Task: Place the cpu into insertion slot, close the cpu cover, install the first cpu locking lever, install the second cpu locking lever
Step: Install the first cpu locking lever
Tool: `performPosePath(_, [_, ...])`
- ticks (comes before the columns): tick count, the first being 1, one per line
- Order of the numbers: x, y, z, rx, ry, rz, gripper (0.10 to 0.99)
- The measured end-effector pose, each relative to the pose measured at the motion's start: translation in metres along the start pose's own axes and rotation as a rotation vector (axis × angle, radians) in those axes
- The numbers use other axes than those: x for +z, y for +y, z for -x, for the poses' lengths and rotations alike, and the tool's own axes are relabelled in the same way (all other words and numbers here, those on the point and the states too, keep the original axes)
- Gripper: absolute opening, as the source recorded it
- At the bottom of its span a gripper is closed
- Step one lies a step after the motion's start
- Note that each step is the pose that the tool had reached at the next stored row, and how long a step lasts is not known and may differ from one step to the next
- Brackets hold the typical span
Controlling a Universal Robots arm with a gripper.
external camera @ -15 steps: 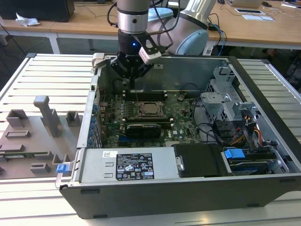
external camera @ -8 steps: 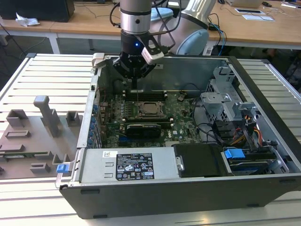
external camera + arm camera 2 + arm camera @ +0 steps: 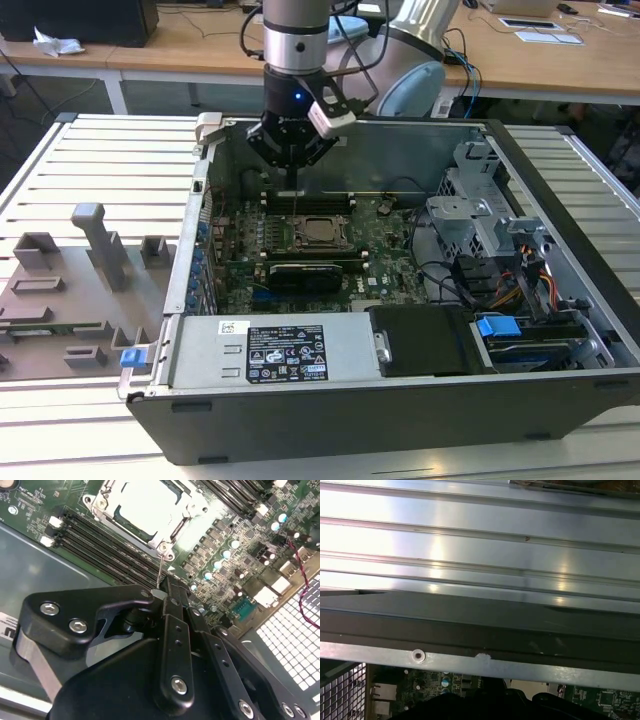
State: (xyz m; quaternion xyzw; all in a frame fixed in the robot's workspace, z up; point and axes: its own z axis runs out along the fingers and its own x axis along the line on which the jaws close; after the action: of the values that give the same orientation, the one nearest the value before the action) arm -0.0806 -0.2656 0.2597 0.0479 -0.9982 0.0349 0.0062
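Note:
The cpu [image 3: 150,502] lies flat in the insertion slot [image 3: 320,232] on the green board, its pale top showing. The cpu cover [image 3: 100,505] lies down over it as a silvery frame around that top. From the socket corner a thin wire cpu locking lever [image 3: 160,567] stands up to my gripper [image 3: 167,586]. The fingertips are shut together on the lever's end. In the exterior view the gripper [image 3: 293,188] hangs just behind the socket, above the board.
The open computer case has tall walls [image 3: 480,620]. Black memory slots [image 3: 100,545] run beside the socket. A drive cage [image 3: 470,220] and cables [image 3: 520,280] fill the exterior view's right. A boxed unit [image 3: 280,350] sits in front, and a grey fixture [image 3: 70,290] lies outside.

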Motion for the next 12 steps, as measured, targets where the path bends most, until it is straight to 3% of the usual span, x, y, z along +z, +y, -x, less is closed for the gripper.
performPosePath(12, [0.0045,-0.0006,0.0097,0.000,0.0001,0.000,0.106])
